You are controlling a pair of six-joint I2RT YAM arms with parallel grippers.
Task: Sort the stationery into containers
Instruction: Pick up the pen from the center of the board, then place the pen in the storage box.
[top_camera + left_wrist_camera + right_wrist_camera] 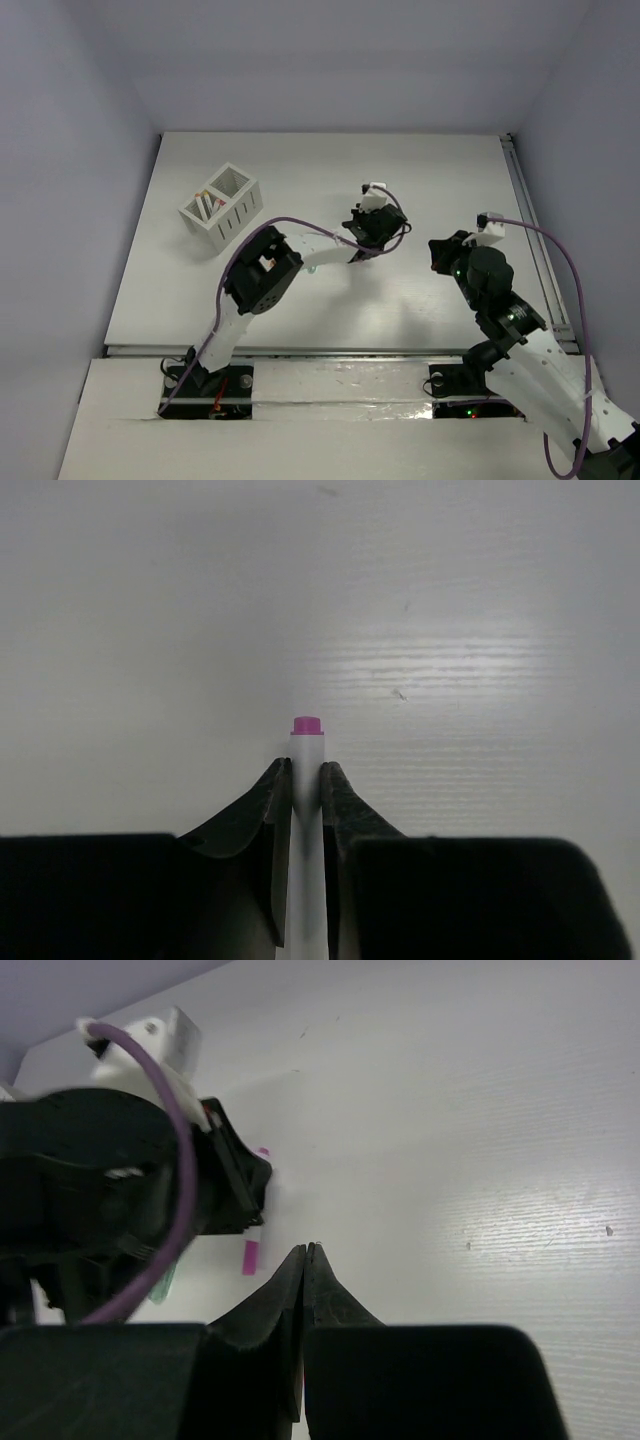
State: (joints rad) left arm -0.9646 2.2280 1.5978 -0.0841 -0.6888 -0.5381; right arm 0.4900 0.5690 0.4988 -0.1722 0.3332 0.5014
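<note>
My left gripper [306, 776] is shut on a thin white pen [307, 755] with a magenta tip, over the bare table at mid-right of the top view [362, 232]. In the right wrist view the pen's magenta end [250, 1256] pokes out below the left gripper [232, 1185], and a mint-green piece [165, 1282] lies partly hidden beside it. My right gripper [308, 1252] is shut and empty, just right of the left gripper [438, 254]. The white two-compartment box [243, 214] stands at the far left. Its left compartment holds some pens [207, 204].
A rail runs along the table's right edge [530, 215]. The left arm's purple cable [300, 222] loops over the table between the box and the left gripper. Grey walls close in the table on three sides.
</note>
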